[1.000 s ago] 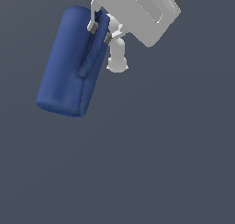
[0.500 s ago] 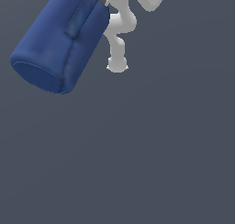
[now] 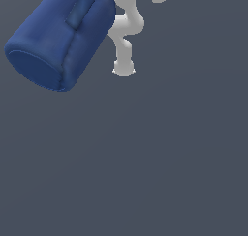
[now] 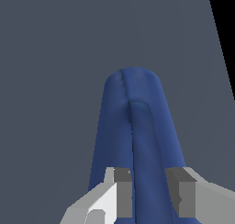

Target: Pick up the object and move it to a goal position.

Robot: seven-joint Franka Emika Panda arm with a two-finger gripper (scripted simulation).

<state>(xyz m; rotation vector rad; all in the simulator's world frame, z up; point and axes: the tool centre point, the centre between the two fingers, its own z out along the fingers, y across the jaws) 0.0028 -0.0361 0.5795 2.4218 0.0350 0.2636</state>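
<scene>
Wrist view is showing me my claw (image 4: 149, 198) pinching the loop handle (image 4: 146, 149) of the dark blue tapered mug (image 4: 133, 122); I am holding the mug (image 3: 60, 36) tilted, aloft at the exterior view's upper left.

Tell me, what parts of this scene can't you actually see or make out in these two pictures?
- Mug rim and opening: cut off by the top edge in the exterior view; behind the gripper in the wrist view.
- Where the fingers touch the handle: they straddle it, but the wrist view's lower edge cuts this off.
- Arm: partly out of frame in the exterior view, wholly in the wrist view.
- Goal position: no marker shows in either view.
</scene>
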